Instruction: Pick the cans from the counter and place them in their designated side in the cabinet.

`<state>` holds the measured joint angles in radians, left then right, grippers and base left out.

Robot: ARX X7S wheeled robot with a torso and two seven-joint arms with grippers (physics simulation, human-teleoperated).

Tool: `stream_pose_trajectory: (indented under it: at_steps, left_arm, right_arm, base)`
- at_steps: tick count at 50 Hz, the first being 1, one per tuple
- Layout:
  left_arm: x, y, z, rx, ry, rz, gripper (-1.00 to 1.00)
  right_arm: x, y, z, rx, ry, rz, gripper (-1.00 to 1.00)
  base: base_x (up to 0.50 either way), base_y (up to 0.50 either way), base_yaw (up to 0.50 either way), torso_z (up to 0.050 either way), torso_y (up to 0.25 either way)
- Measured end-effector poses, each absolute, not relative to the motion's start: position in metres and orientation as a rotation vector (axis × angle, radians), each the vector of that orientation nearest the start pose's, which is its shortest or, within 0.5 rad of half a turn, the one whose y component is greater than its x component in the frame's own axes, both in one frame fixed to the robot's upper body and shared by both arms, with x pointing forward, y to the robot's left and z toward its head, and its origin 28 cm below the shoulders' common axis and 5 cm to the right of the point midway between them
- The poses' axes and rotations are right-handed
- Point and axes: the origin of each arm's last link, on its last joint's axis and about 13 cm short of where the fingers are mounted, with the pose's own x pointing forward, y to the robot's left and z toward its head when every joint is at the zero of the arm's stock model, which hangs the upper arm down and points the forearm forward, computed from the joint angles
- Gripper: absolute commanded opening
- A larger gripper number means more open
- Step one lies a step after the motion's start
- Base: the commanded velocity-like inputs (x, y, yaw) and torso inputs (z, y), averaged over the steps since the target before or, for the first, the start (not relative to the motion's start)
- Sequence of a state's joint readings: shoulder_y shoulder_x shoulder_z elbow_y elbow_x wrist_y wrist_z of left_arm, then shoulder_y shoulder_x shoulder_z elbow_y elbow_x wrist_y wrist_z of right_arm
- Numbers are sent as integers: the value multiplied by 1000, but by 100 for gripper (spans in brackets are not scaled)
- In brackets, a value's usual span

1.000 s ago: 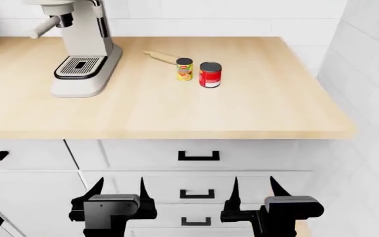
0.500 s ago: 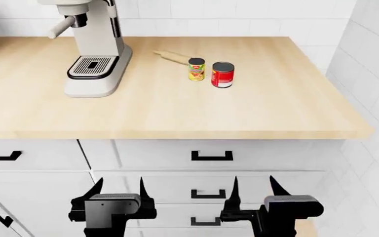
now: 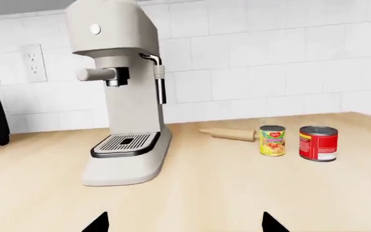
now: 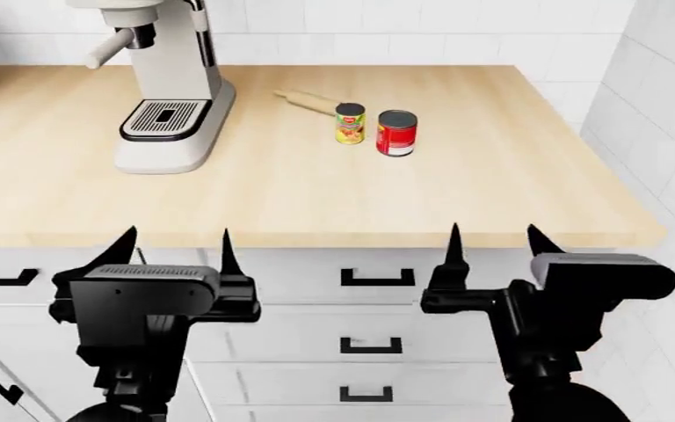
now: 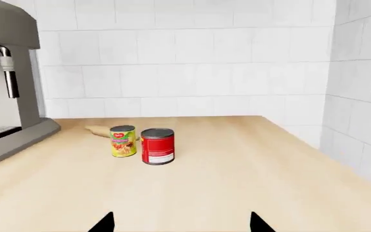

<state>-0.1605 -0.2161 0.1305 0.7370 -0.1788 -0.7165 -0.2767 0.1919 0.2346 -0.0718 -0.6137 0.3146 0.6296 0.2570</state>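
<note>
Both cans stand upright toward the far right of the tabletop [image 4: 314, 202]: the red-labelled can [image 4: 396, 133] on the right, the slimmer yellow-green fruit can [image 4: 351, 123] just left of it, close together with a narrow gap between them. A wooden rolling pin [image 4: 307, 101] lies just behind the fruit can, and the espresso machine [image 4: 171, 83] sits well to the left.

My left gripper [image 4: 173, 251] and my right gripper [image 4: 492, 246] both hang at the near edge of the tabletop, well short of the cans, each spread wide with nothing between the fingers.

I judge the step in hand to be the raising of both grippers, before the reach for a first can. The red one is the natural pick for my right gripper, since it sits on that side and has open tabletop to its right. I should come in low and level from the near side, with one finger to the can's right and the other threading the gap beside the fruit can, and close around the middle of the label, not the rim.

The risk is that narrow gap: a finger set slightly left would nudge the fruit can into the rolling pin or tip it. Taking the fruit can with my left gripper means staying clear of the pin behind it.

No open cabinet shows in any view, so I cannot tell where the placing sides lie.
</note>
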Motion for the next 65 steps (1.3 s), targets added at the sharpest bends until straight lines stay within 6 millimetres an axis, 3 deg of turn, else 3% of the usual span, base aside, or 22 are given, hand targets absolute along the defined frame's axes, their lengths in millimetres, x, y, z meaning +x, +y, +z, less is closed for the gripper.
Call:
stream_pose_trajectory:
  at_steps: [14, 25, 28, 33, 46, 65]
  left_arm:
    - [195, 203, 202, 93, -256, 34, 100]
    - [168, 174, 259, 125, -598, -174, 100]
    - [159, 171, 264, 144, -640, -232, 100]
    - [149, 179, 256, 205, -573, -254, 100]
    - [137, 206, 245, 216, -438, -103, 100]
    - [119, 234, 232, 243, -405, -40, 100]
  right_arm:
    - [204, -107, 203, 43, -232, 9, 100]
    - [173, -95, 251, -38, -502, 153, 100]
    - [165, -89, 261, -59, -574, 213, 100]
    - [152, -78, 276, -24, -707, 282, 100]
    - [128, -95, 254, -56, -506, 252, 100]
    - [118, -109, 243, -66, -408, 166, 100]
  base:
    - [0, 0, 0, 0, 0]
    - [0, 0, 0, 0, 0]
    - [0, 0, 0, 0, 0]
    - [0, 0, 0, 0, 0]
    - [0, 0, 0, 0, 0]
    - [161, 0, 0, 0, 0]
